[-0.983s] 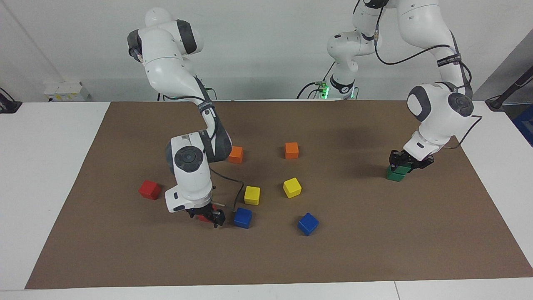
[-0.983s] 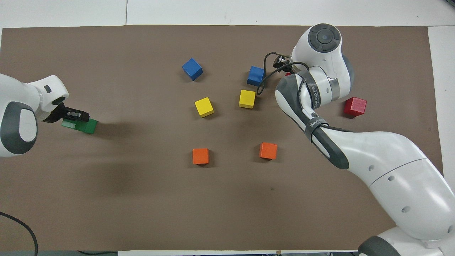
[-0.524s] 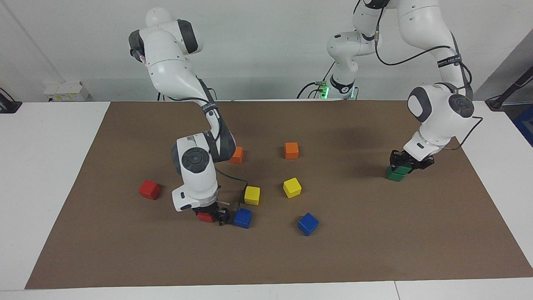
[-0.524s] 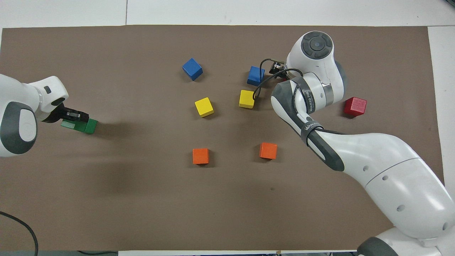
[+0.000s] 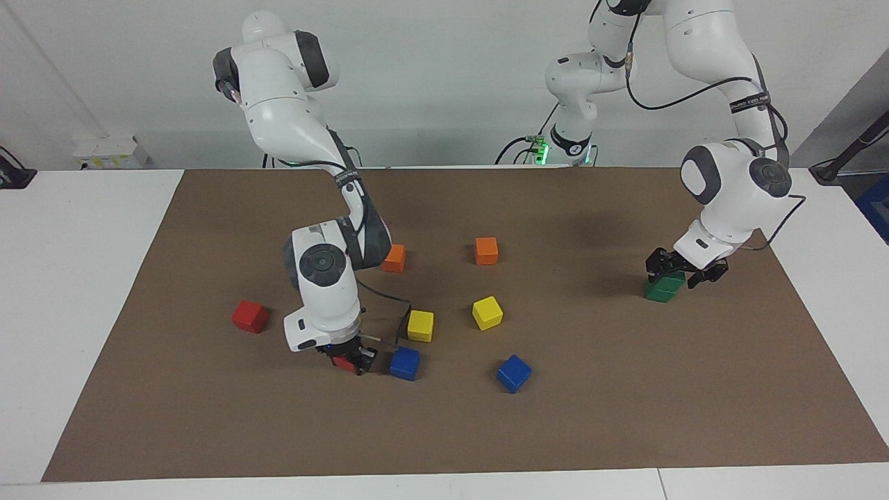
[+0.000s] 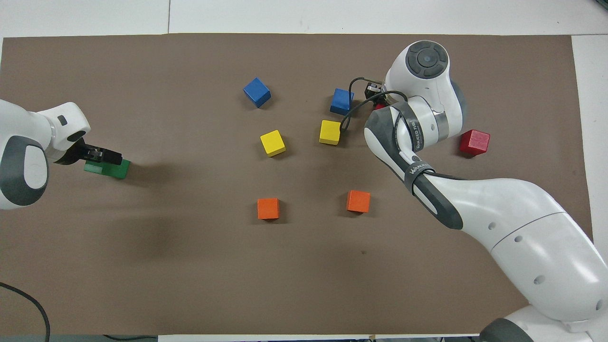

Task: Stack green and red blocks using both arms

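Note:
Two green blocks [image 5: 663,286] stand stacked at the left arm's end of the mat; they also show in the overhead view [image 6: 108,168]. My left gripper [image 5: 683,269] is just over the stack, fingers spread on either side of the top block. My right gripper [image 5: 345,362] is low at the mat, shut on a red block [image 5: 341,362], of which only a sliver [image 6: 378,107] shows from overhead under the wrist. The other red block [image 5: 250,316] lies alone toward the right arm's end of the mat [image 6: 474,142].
A blue cube [image 5: 404,363] sits right beside the right gripper, with a yellow cube [image 5: 420,326] nearer to the robots. Another yellow cube [image 5: 487,312], a blue cube [image 5: 514,373] and two orange cubes [image 5: 394,257] [image 5: 486,251] lie mid-mat.
The left gripper's fingers have spread off the top green block. The right arm has shifted a little over the red block and closed on it.

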### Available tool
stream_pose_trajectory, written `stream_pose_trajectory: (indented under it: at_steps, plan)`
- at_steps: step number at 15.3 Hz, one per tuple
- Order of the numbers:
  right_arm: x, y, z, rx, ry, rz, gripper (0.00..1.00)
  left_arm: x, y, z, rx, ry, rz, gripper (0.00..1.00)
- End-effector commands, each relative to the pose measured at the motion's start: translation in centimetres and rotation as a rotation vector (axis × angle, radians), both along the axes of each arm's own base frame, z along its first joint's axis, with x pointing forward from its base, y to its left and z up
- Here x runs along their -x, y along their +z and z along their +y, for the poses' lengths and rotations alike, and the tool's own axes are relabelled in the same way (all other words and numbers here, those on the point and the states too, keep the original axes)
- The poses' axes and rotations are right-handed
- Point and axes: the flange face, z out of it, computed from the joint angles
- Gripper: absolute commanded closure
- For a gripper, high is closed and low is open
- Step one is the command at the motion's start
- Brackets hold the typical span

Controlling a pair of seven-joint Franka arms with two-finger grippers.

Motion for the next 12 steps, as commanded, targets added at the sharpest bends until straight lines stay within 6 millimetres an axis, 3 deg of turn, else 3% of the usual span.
stream_pose_trajectory:
  at_steps: [1, 4, 6, 8, 9, 12]
  plan:
    - [0.8, 3.3, -2.7, 0.029, 0.088, 0.070, 1.00, 0.1, 4.1, 0.3, 0.012, 0.001, 0.024, 0.00]
    - [1.3, 8.3, -8.7, 0.015, 0.140, 0.124, 1.00, 0.7, 9.2, 0.2, 0.012, 0.019, 0.055, 0.00]
    - [3.1, 10.1, -12.0, 0.026, 0.111, 0.183, 1.00, 1.6, 12.6, 0.1, 0.012, 0.074, 0.075, 0.00]
    - [5.4, 9.9, -15.5, 0.026, 0.100, 0.213, 1.00, 2.8, 16.2, 0.2, 0.007, 0.086, 0.038, 0.00]
    - [6.2, 9.6, -17.1, -0.003, 0.085, 0.201, 1.00, 3.5, 17.4, 1.2, 0.006, 0.107, 0.027, 0.00]
    - [7.4, 8.3, -20.9, -0.021, 0.085, 0.180, 1.00, 4.4, 19.0, 1.2, 0.005, 0.114, 0.019, 0.00]
